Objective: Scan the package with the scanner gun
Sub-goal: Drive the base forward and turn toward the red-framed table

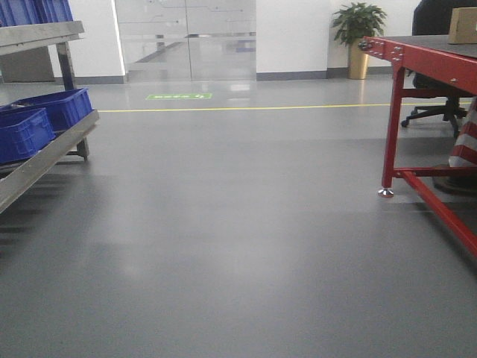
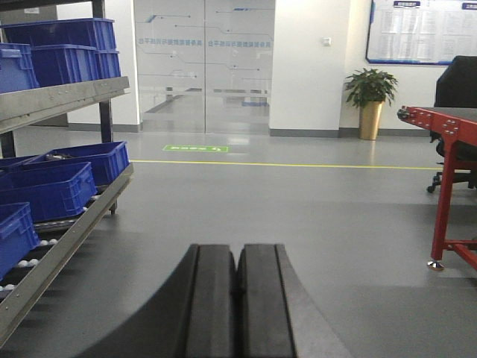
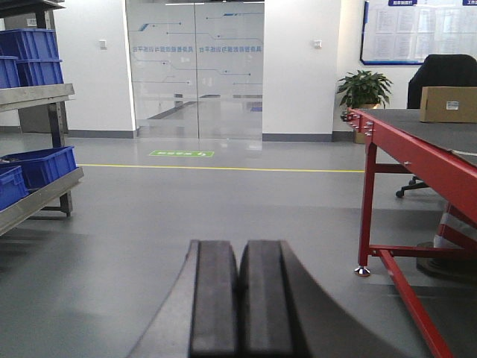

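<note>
A brown cardboard package (image 3: 448,104) sits on the far part of the red-framed table (image 3: 395,142) at the right; its corner also shows in the front view (image 1: 463,25). No scanner gun shows in any view. My left gripper (image 2: 237,252) is shut and empty, its two black pads pressed together, pointing out over the grey floor. My right gripper (image 3: 240,248) is shut and empty in the same way, left of the red table. Neither gripper shows in the front view.
A metal roller rack (image 2: 67,224) with blue crates (image 2: 52,186) stands at the left. The red table's leg and foot (image 1: 386,190) stand at the right. A black office chair (image 3: 440,74), a potted plant (image 1: 359,30) and glass doors (image 1: 186,37) are at the back.
</note>
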Action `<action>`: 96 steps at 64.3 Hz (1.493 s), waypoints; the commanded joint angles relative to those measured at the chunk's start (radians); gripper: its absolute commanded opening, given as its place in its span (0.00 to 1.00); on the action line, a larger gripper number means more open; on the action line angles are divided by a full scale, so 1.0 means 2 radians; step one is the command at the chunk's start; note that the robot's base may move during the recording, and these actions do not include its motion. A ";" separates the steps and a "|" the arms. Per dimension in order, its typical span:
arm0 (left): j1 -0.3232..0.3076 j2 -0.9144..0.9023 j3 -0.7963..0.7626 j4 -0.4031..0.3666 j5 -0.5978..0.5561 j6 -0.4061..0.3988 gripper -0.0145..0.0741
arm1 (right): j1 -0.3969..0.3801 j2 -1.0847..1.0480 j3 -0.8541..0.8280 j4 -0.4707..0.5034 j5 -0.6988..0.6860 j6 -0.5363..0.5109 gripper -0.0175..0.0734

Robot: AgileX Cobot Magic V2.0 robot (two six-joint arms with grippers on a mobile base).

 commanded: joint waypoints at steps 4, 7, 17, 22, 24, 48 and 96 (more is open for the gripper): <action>0.002 -0.001 -0.002 -0.003 -0.007 0.000 0.04 | 0.001 -0.002 0.000 0.001 -0.012 0.001 0.01; 0.002 -0.001 -0.002 -0.003 -0.007 0.000 0.04 | 0.001 -0.002 0.000 0.001 -0.012 0.001 0.01; 0.002 -0.001 -0.002 -0.003 -0.007 0.000 0.04 | 0.001 -0.002 0.000 0.001 -0.012 0.001 0.01; 0.002 -0.001 -0.002 -0.003 -0.007 0.000 0.04 | 0.001 -0.002 0.000 0.001 -0.012 0.001 0.01; 0.002 -0.001 -0.002 -0.003 -0.007 0.000 0.04 | 0.001 -0.002 0.000 0.001 -0.012 0.001 0.01; 0.002 -0.001 -0.002 -0.003 -0.007 0.000 0.04 | 0.001 -0.002 0.000 0.001 -0.012 0.001 0.01; 0.002 -0.001 -0.002 -0.003 -0.007 0.000 0.04 | 0.001 -0.002 0.000 0.001 -0.012 0.001 0.01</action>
